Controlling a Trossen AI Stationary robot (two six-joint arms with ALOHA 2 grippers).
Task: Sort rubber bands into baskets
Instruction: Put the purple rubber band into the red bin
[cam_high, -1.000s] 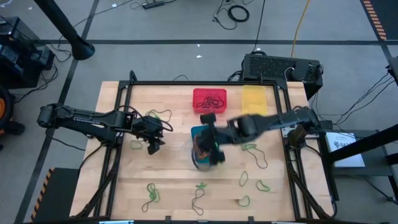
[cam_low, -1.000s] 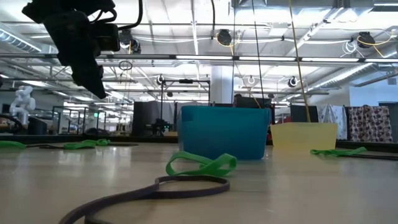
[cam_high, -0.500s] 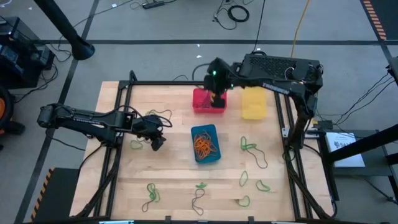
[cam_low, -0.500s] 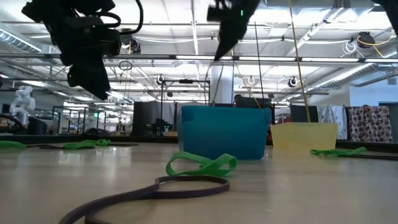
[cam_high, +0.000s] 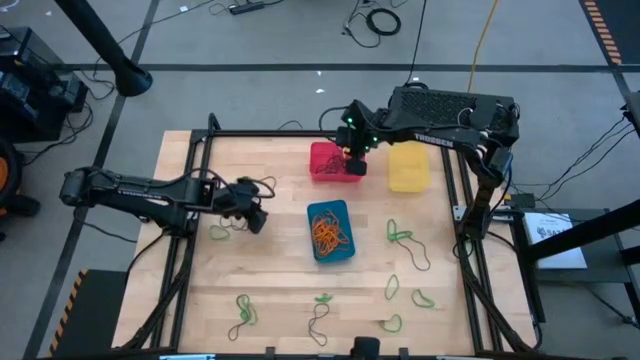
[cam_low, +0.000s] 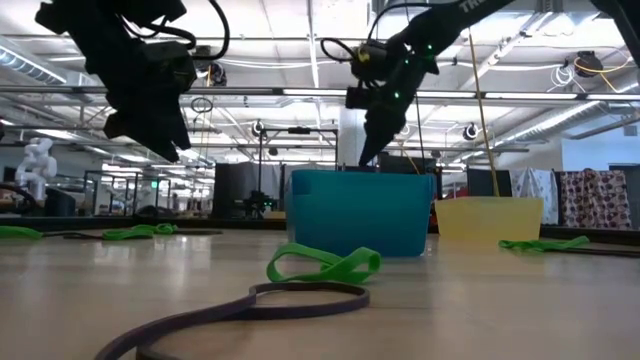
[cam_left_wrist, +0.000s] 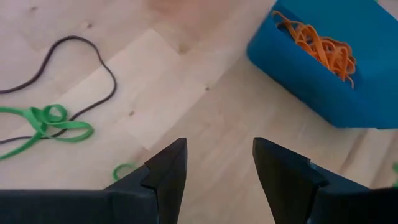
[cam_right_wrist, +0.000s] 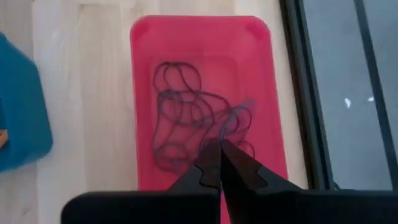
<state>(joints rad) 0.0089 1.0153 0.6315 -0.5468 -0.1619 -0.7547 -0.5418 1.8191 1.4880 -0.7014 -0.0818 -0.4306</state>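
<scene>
The red basket (cam_high: 322, 153) at the far middle holds dark rubber bands (cam_right_wrist: 180, 118). My right gripper (cam_high: 355, 163) hangs above it, shut on one dark band. The blue basket (cam_high: 330, 232) in the table's middle holds orange bands (cam_left_wrist: 317, 43), and the yellow basket (cam_high: 408, 165) stands to the right of the red one. My left gripper (cam_left_wrist: 214, 162) hovers open over bare wood to the left of the blue basket, with nothing between its fingers. A green band (cam_left_wrist: 43, 121) and a dark band (cam_left_wrist: 93, 62) lie beside it. My right gripper pinches a thin dark rubber band (cam_right_wrist: 236, 117) between its two fingertips (cam_right_wrist: 210, 155). The fingers slant down from above. The band's loop hangs past the tips over the red basket; whether it touches the bands lying inside, I cannot tell.
Several loose green bands (cam_high: 402, 237) and a few dark ones (cam_high: 318, 325) lie on the near and right parts of the table. A dark frame (cam_high: 455, 190) rims the tabletop. A black box (cam_high: 450, 105) stands behind the yellow basket.
My right gripper, shut throughout, has swung from above the blue basket toward the far edge to the red basket and has sunk lower over it. My left gripper has rolled about its own axis in place and stayed open.
</scene>
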